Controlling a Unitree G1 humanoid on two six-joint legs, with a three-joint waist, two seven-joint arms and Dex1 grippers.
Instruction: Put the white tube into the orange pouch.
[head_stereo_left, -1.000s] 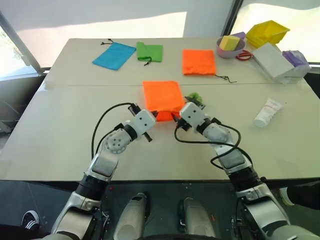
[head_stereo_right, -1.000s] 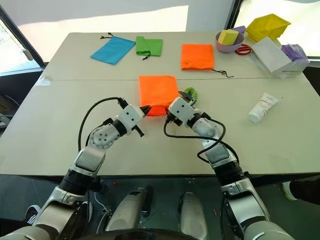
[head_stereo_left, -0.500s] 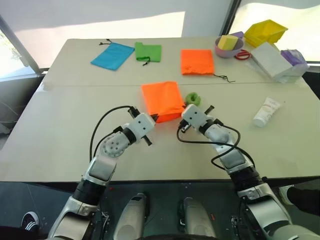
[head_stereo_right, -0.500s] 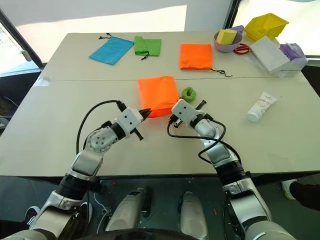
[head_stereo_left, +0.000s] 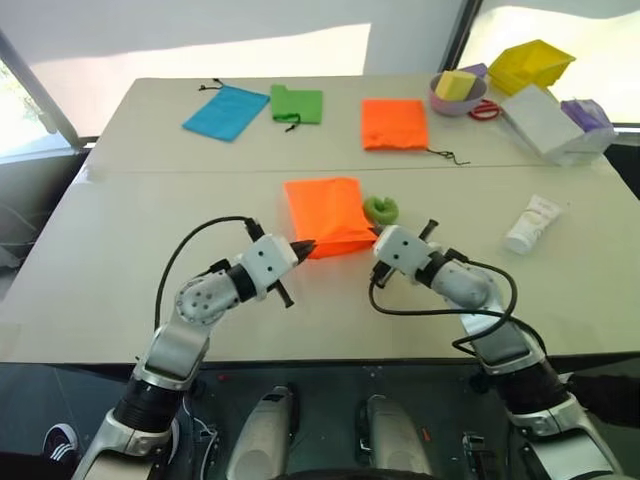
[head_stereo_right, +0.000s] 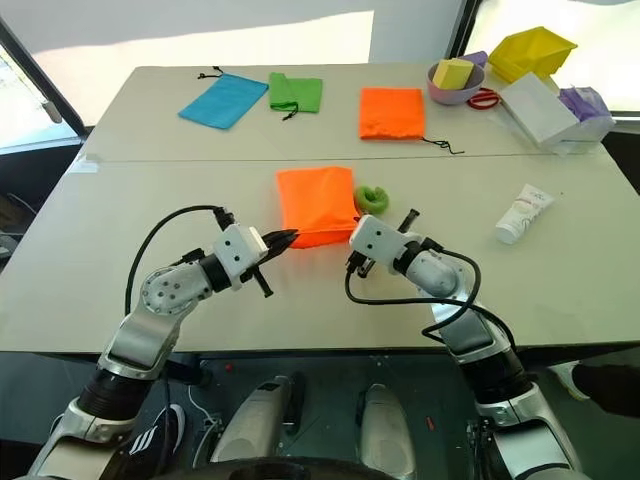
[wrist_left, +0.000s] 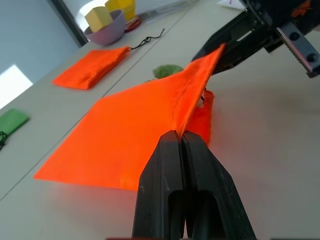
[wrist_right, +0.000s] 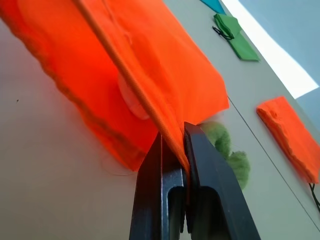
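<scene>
The orange pouch (head_stereo_left: 326, 211) lies mid-table with its near edge lifted off the surface. My left gripper (head_stereo_left: 306, 245) is shut on the left corner of that edge, and its fingers (wrist_left: 170, 150) pinch the fabric. My right gripper (head_stereo_left: 378, 234) is shut on the right corner, with the cloth between its fingers (wrist_right: 197, 150). The lime-green ring (head_stereo_left: 380, 208) rests by the pouch's right side, just beyond the right gripper. The white tube (head_stereo_left: 530, 223) lies on the table to the right, apart from both grippers.
Along the far side lie a blue pouch (head_stereo_left: 228, 108), a green pouch (head_stereo_left: 298, 104) and a smaller orange pouch (head_stereo_left: 396, 123). At the back right stand a purple bowl (head_stereo_left: 458, 95), a yellow bin (head_stereo_left: 535, 63) and a white box (head_stereo_left: 545, 120).
My right gripper has shut on the pouch's right corner. Both hands have drawn back toward me, pulling the pouch's near edge along and baring the green ring.
</scene>
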